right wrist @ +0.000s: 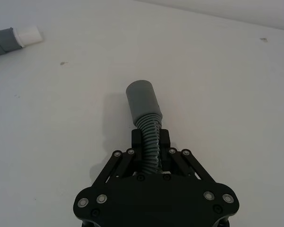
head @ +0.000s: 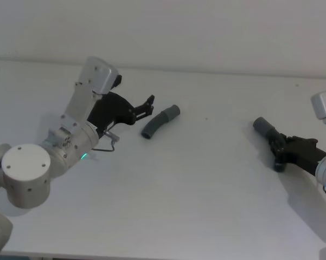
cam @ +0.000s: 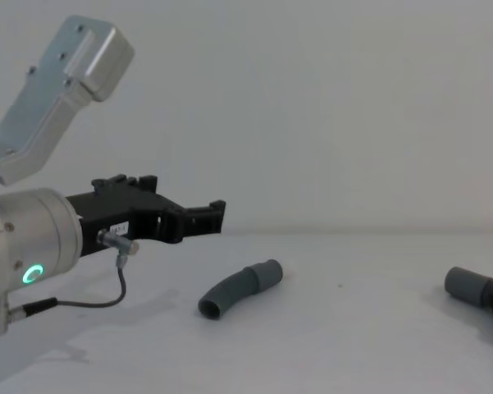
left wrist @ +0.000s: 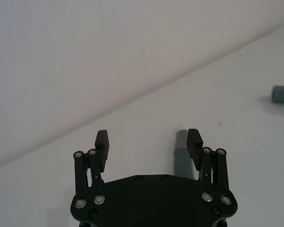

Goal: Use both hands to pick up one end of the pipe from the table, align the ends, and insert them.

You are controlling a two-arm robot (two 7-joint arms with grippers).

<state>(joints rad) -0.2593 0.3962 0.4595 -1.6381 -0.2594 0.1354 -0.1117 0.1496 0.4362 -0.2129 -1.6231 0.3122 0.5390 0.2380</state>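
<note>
R gripper (right wrist: 150,138): nearest, on table's (head: 206,189) right side; fingers pinch ribbed part of held piece (right wrist: 142,101).
held piece: smooth cuff sticks out past fingertips; long axis runs far-left, twd table centre.
loose piece (head: 160,122): lies on table, left of centre; bowed, long axis near-left to far-right.
L gripper (left wrist: 149,138): fingers spread, just beside loose piece.
count: 2 pipe pieces, 2 grippers.

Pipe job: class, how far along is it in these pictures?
Done: the right pincer is shut on the ribbed piece. In hand: the open left pincer hangs near the curved piece on the table, not touching it. Left: grip it, line the two pieces up, push them together.
</note>
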